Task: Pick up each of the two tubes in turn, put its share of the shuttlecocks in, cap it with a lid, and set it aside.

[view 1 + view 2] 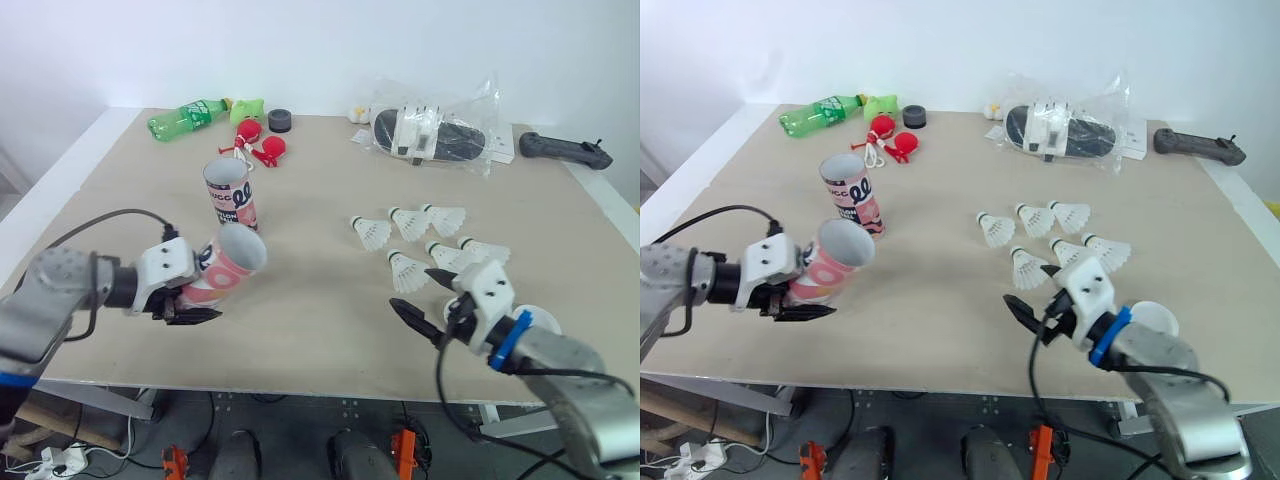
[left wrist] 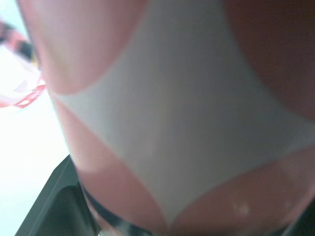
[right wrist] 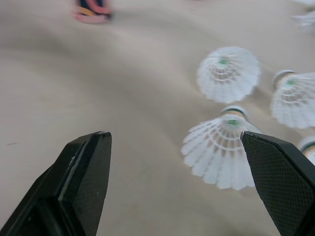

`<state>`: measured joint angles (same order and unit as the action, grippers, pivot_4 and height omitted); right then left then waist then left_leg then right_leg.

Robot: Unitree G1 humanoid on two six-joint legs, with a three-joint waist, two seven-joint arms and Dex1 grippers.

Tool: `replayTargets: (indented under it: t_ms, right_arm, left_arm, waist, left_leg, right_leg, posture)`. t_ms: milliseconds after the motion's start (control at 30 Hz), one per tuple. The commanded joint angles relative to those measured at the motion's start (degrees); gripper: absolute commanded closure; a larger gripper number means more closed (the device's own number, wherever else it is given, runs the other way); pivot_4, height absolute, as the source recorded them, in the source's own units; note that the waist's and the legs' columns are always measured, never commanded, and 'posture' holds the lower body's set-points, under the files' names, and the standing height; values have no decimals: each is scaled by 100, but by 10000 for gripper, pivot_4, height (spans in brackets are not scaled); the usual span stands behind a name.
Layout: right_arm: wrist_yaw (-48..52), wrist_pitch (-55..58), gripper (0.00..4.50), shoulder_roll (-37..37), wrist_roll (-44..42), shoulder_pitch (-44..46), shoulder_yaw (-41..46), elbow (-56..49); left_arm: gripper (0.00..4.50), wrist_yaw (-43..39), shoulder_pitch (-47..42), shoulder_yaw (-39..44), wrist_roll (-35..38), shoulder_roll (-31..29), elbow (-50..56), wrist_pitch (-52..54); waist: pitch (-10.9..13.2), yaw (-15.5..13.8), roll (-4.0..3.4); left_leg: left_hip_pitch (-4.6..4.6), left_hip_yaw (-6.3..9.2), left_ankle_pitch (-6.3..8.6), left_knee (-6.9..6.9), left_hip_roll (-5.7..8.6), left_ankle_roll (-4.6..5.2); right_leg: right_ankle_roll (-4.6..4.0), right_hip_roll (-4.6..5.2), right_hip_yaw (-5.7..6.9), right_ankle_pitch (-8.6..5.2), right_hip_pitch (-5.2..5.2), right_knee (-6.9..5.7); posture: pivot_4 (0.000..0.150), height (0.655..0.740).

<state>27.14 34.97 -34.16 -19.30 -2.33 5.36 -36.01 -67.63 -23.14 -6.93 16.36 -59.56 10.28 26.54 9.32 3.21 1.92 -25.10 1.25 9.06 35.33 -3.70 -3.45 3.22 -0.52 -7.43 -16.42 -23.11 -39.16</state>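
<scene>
At the table's (image 1: 320, 330) near left edge, the left gripper (image 1: 195, 312) is clamped on the base end of a pink-and-white tube (image 1: 228, 262). This held tube is tilted, with its open mouth raised and facing toward the centre of the table. In the left wrist view its patterned wall (image 2: 167, 123) sits directly against the camera. A second tube (image 1: 232, 195) stands upright on the table just behind the held one, open end up.

On the right half of the table, six shuttlecocks (image 1: 408, 222) lie in a loose cluster, cork ends pointing left. The right gripper (image 1: 425, 297) is positioned at the near edge of this cluster with its two black fingers spread wide and nothing between them. The nearest shuttlecock (image 1: 408, 270) lies just beside it. A white round disc (image 1: 545, 318) lies partly hidden behind the right arm.

Along the far edge are a green bottle (image 1: 188, 117), a plastic bag (image 1: 435, 130) and a black controller (image 1: 563, 150).
</scene>
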Motion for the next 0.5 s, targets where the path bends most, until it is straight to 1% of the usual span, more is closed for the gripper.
replayTargets:
  t_ms: [33,100,167,267,400,500]
  right_arm:
    - [-790,85,0,458,510,50,-364,-194]
    - [-1135,39,0,808,724,95,-528,-109]
    - [-1296,24,0,997,935,87,-765,-19]
    - [-1701,-30,0,1501,1152,277,-952,369]
    - [-1946,-176,0,1931,1337,575,-1007,900]
    - [-2082,-349,0,2123,1440,803,-903,1320]
  left_arm:
    - [11281,-289,-532,-368,-281,64,-200,43]
    - [11281,-383,-735,-560,-401,173,-349,15]
    - [11281,-490,-855,-707,-537,231,-467,-58]
    - [11281,-630,-976,-898,-739,305,-676,-204]
    - [11281,-691,-1037,-935,-816,451,-782,-266]
    - [11281,-722,-1023,-929,-869,519,-776,-281]
  waist:
    - [1,4,-1]
    - [1,2,-1]
    - [1,2,-1]
    - [0,2,1]
    - [0,-19,0]
    - [0,-27,0]
  left_leg:
    - [-4,-2,0,-2,0,0]
    - [-17,-1,0,-2,1,0]
    - [-24,-1,1,-3,1,0]
    - [-26,5,5,-8,1,1]
    - [-27,10,5,-12,1,1]
    - [-27,9,5,-9,1,1]
  right_leg:
    - [1,-1,-5,-1,-1,0]
    - [10,-3,-7,-5,-9,0]
    - [26,-3,-8,-3,-13,0]
    - [24,-8,-6,-8,-14,0]
    - [21,-9,-4,-8,-15,-1]
    - [26,-8,-5,-6,-12,-1]
  posture:
    - [1500,7400]
    - [1500,7400]
    - [1500,7400]
    - [1500,7400]
    - [1500,7400]
    - [1500,7400]
